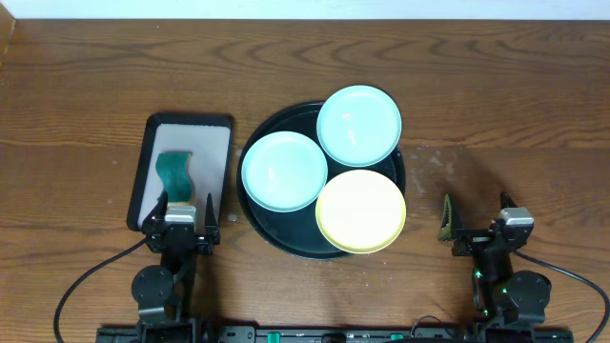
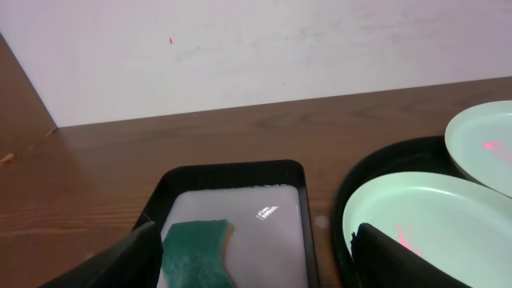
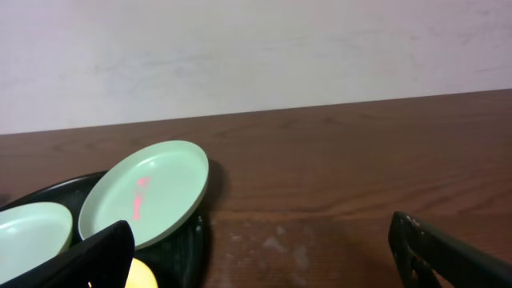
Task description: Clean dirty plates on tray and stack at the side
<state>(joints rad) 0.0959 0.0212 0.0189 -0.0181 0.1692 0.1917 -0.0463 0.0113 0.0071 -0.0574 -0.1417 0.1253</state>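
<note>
A large round black tray (image 1: 276, 238) holds three plates: a mint-blue plate (image 1: 284, 171) at its left, a mint-blue plate (image 1: 358, 125) at the back, and a pale yellow plate (image 1: 360, 211) at the front right. The left wrist view shows the left plate (image 2: 432, 220) and the back plate (image 2: 484, 144), both with red smears. The right wrist view shows the back plate (image 3: 144, 192), a sliver of the yellow plate (image 3: 142, 274) and the left plate (image 3: 32, 228). My left gripper (image 1: 179, 211) is open at the near edge of the small tray. My right gripper (image 1: 474, 214) is open and empty, right of the round tray.
A small rectangular black-rimmed tray (image 1: 223, 143) with a pale pink inside lies left of the round tray. A green sponge (image 1: 173, 175) lies in it, also in the left wrist view (image 2: 196, 252). A whitish smudge (image 3: 284, 244) marks the wooden table right of the round tray.
</note>
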